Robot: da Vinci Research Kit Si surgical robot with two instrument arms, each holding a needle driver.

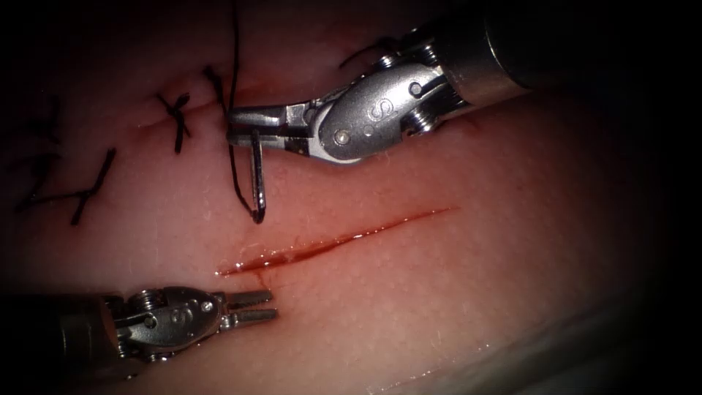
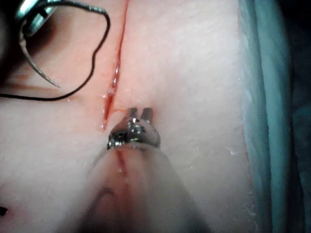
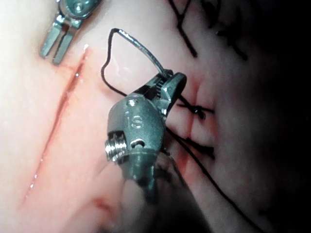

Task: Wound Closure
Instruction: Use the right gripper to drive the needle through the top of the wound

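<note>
My right tool (image 1: 232, 124) comes in from the upper right, its jaws shut on the curved needle (image 1: 257, 175) near the middle of its curve. The needle hangs free above the tissue (image 1: 439, 292), not in it, just beyond the left end of the cut (image 1: 344, 235). Black thread (image 1: 235, 58) runs from the needle's tail end up past the jaws. My left tool (image 1: 259, 306) lies low at the near left of the cut, jaws slightly open and holding nothing. The left wrist view shows the needle (image 2: 36, 65) with its tip bare, thread (image 2: 92, 58) and cut (image 2: 116, 73). The right wrist view shows the needle (image 3: 141, 48).
Finished black stitches (image 1: 175, 121) cross a separate, closed cut on the far side of the open one, up and to the left, with more (image 1: 80, 192) beyond. Red fluid (image 1: 248, 263) wets the cut's left end. A pale cloth (image 2: 272, 121) borders the tissue's edge.
</note>
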